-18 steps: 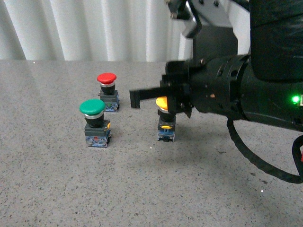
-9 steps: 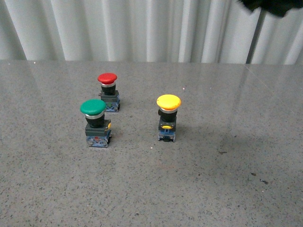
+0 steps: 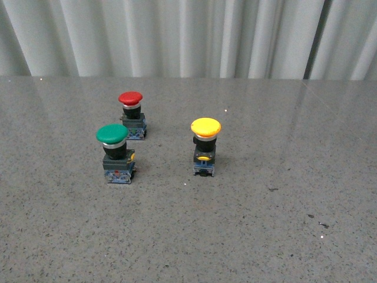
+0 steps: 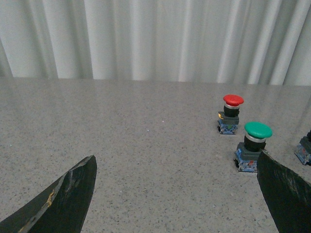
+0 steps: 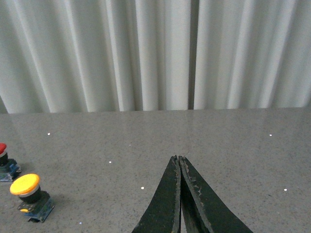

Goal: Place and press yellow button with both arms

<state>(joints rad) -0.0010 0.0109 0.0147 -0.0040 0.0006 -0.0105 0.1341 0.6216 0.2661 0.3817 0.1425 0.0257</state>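
Right gripper (image 5: 180, 162) pinched; mushroom-capped yellow button (image 3: 205, 146) seemingly upright

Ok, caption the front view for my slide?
Yellow button stands upright on the table, right of the green button and red button.

Three low views, shared buttons (image 3: 205, 147)

In the left wrist view, the yellow button (image 4: 304, 149) is cut by the edge, only its base showing. The right wrist view clips the red button (image 5: 6, 163). Neither arm shows in front.
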